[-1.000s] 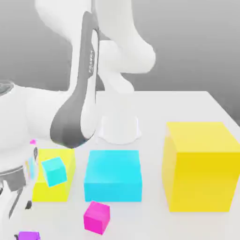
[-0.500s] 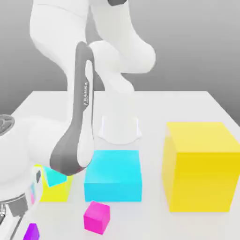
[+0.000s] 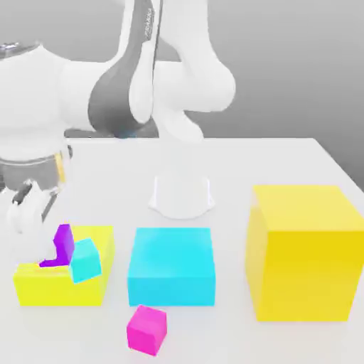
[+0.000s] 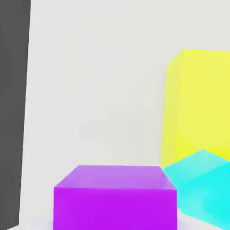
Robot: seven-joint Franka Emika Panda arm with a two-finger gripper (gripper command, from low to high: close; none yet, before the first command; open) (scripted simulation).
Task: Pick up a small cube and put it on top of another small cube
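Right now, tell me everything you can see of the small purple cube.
The small purple cube is a plain, smooth, solid violet block, far smaller than the big blocks around it. In the exterior view it sits toward the left, seen against a yellow block, right beside the small cyan cube; whether the two touch is unclear. A purple patch shows on the yellow surface below it. In the hand view it sits close and square-on. The gripper is shut.

You see the small violet-purple cube [image 3: 64, 242] at the exterior view's left, tilted on edge and raised above the table, in front of a low yellow block's top and just beside a small cyan cube. In the hand view the small violet-purple cube [image 4: 116, 197] shows its flat top and shaded front face, close up.
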